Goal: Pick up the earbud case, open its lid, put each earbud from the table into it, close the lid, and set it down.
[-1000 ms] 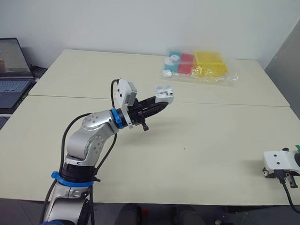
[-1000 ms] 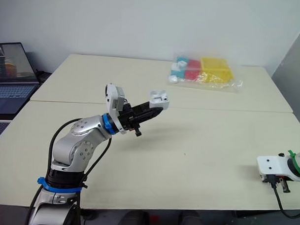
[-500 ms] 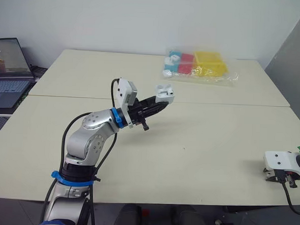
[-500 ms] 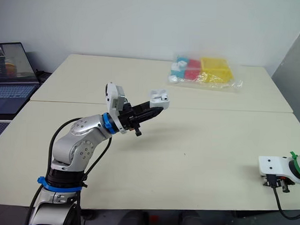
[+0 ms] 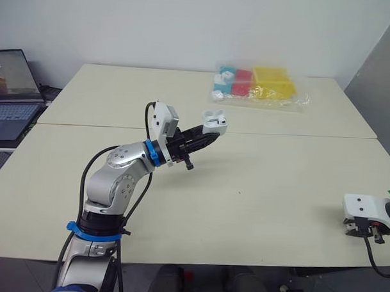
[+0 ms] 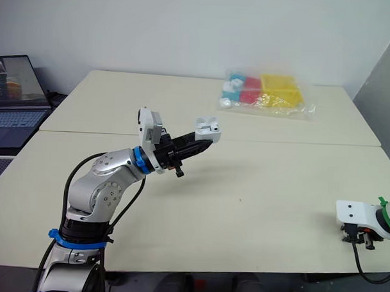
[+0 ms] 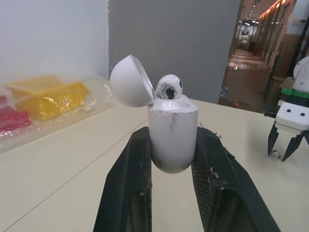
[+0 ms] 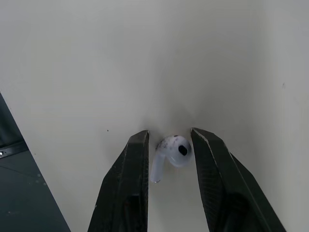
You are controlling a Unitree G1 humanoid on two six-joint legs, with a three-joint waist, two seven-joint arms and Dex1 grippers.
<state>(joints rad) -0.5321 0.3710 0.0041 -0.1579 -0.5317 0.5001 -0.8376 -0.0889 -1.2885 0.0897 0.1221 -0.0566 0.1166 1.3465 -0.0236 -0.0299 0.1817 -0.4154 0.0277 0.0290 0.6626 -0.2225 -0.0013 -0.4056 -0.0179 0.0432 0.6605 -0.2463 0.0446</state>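
Earbud case (image 7: 173, 137): white, held upright and clear above the worktop (image 5: 277, 187), over its left-centre part; clamped by its lower body between the two black fingers (image 7: 130, 183) of the left hand (image 5: 208, 133). Lid (image 7: 131, 81): hinged back, open. One earbud (image 7: 169, 88): seated in the case, its rounded head with a dark opening standing above the rim. Second earbud (image 8: 171, 151): white, lying flat on the worktop near its right front edge, well apart from the case. Right hand (image 8: 170, 131): lowered at that earbud, fingers set narrowly apart, one on each side of it; the earbud's head lies just beside one finger, its stem a little off the other, and it rests on the worktop, not lifted. Clear bag of coloured blocks (image 5: 261, 84): yellow, red, blue and white, at the far side of the worktop. Laptop (image 5: 11, 95): open, off the left end.
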